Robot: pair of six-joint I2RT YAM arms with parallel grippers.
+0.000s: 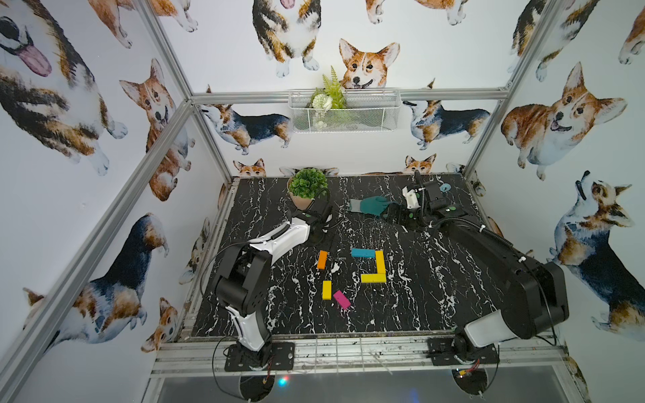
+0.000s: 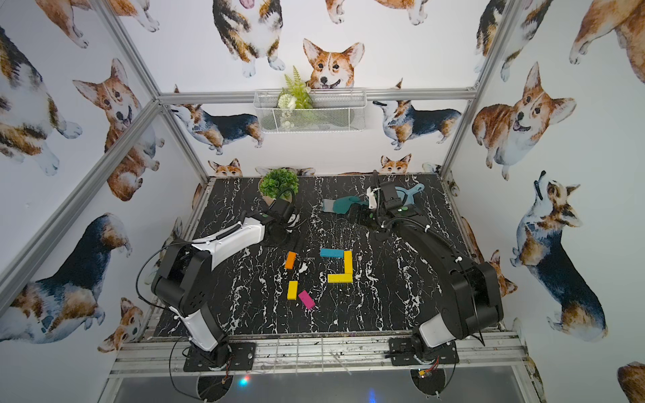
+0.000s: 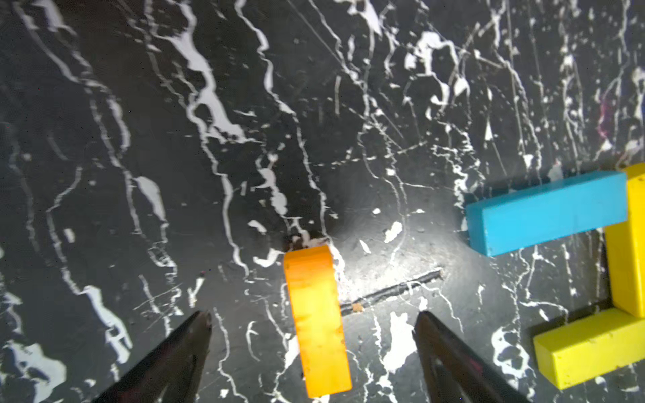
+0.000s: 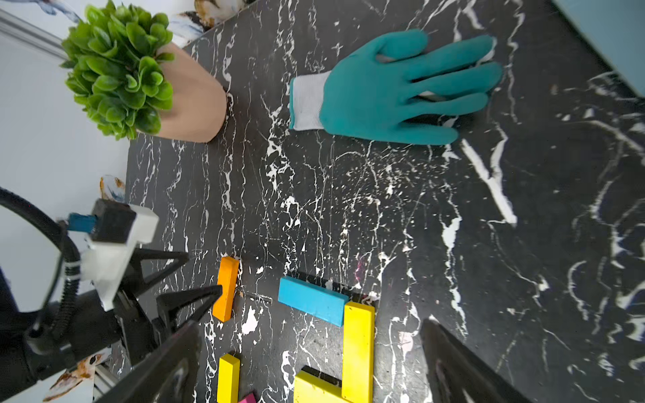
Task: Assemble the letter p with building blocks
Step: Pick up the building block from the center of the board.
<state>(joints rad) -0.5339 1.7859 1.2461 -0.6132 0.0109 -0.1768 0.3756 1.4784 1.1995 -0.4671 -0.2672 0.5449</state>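
The left tool (image 3: 313, 315) sits low over the table (image 3: 139, 139), fingers spread wide and gripping nothing. The orange block (image 3: 316, 321) lies lengthwise between them, with bare table on either side of it. Toward the right arm from this tool, three blocks lie flat in an open bracket. The blue block (image 3: 546, 213) butts end-on against the side yellow (image 3: 628, 272), whose other end meets the near yellow (image 3: 590, 349) at a right angle. The bracket's open side faces the orange block.

Back toward the bases from the left tool lie the loose yellow (image 1: 326, 290) and, just beside its corner, the slanted magenta block (image 1: 341, 299). I cannot tell whether those two touch.

The right tool (image 4: 311, 322) hangs high above the table, fingers wide and empty. Beyond it, toward the far wall, a glove (image 4: 384, 94) lies flat. A plant (image 4: 118, 69) stands beyond the left tool. A pan (image 2: 410, 195) peeks out behind the right wrist in a top view.
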